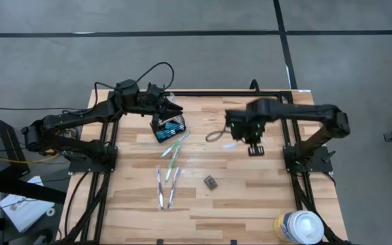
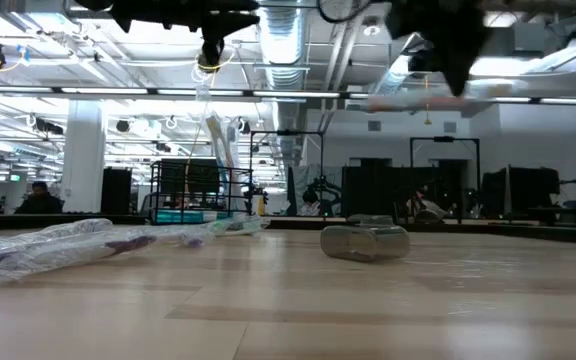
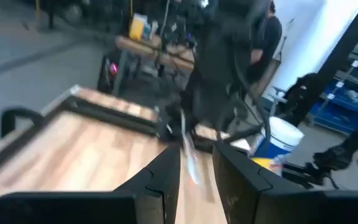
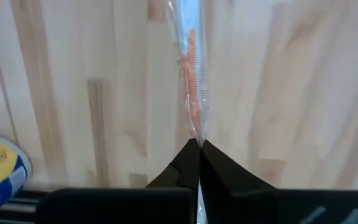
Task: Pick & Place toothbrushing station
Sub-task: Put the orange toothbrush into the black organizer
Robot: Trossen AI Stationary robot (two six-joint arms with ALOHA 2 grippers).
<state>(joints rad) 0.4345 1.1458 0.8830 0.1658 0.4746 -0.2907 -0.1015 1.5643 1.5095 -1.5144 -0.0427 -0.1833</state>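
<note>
The black wire-mesh caddy (image 1: 169, 127) stands on the table at the far left and also shows in the low view (image 2: 193, 195). My left gripper (image 1: 172, 110) is above it, partly open and empty. My right gripper (image 1: 238, 139) is high above the table's middle, shut on a clear-wrapped toothbrush with orange on it (image 4: 191, 81). Green toothbrushes (image 1: 174, 153) and purple-and-white ones (image 1: 163, 187) lie flat on the table in front of the caddy. My left gripper holds nothing between its two fingers, which point nearly level. A wrapped toothbrush stands leaning in the caddy, not held. My right gripper pinches the wrapped toothbrush (image 4: 194, 134) near its middle between its two fingertips, which point down. The toothbrush reaches out beyond the fingers, about level (image 2: 438, 100), and is lifted clear of the table.
A small dark grey block (image 1: 210, 182) lies near the table's middle. A large white round canister (image 1: 298, 226) stands at the near right corner. Wrapped toothbrushes (image 2: 68, 245) lie at the left in the low view. Bare wood lies at the near left.
</note>
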